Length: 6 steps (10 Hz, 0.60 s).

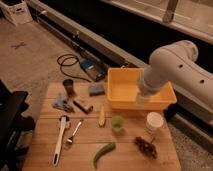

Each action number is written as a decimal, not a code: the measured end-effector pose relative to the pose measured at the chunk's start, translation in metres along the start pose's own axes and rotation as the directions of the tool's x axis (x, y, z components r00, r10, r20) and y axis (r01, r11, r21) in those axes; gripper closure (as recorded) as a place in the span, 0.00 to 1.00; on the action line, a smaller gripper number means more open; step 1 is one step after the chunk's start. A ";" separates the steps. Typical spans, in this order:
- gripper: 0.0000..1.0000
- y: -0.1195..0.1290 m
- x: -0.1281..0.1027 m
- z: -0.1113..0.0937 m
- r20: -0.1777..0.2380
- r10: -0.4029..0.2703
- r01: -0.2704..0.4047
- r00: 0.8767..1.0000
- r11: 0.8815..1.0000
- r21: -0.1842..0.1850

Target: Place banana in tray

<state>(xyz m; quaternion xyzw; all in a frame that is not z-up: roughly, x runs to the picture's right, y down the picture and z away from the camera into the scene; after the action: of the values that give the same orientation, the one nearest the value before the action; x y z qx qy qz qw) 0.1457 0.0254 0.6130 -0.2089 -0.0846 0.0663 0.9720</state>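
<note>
The banana (102, 116) is small and pale yellow. It lies on the wooden table (45, 155), just left of the green cup (117, 124) and in front of the tray. The tray (119, 75) is a large yellow-orange bin at the back of the table. My gripper (141, 99) hangs at the end of the white arm (172, 70), over the tray's front right part. It is well to the right of the banana and above it, and apart from it.
A blue sponge (96, 89), a metal cup (69, 86) and small tools (82, 106) sit to the left of the tray. A white utensil (60, 140) and a spoon (74, 135) lie front left. A green pepper (103, 153), dark grapes (145, 146) and a white cup (154, 121) are at the front right.
</note>
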 end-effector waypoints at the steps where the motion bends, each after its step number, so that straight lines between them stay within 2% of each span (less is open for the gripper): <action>1: 0.33 -0.002 -0.001 0.005 0.027 -0.023 0.023 0.999 1.000 -0.008; 3: 0.33 -0.006 -0.015 0.014 0.066 -0.070 0.071 0.995 0.997 -0.012; 4: 0.33 -0.008 -0.031 0.024 0.092 -0.106 0.108 0.990 0.994 -0.020; 6: 0.33 -0.008 -0.069 0.045 0.144 -0.197 0.204 0.970 0.978 -0.037</action>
<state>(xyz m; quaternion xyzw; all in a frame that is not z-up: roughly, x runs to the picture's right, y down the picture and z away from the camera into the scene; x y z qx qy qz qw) 0.0704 0.0248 0.6470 -0.2192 -0.1746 -0.0201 0.9597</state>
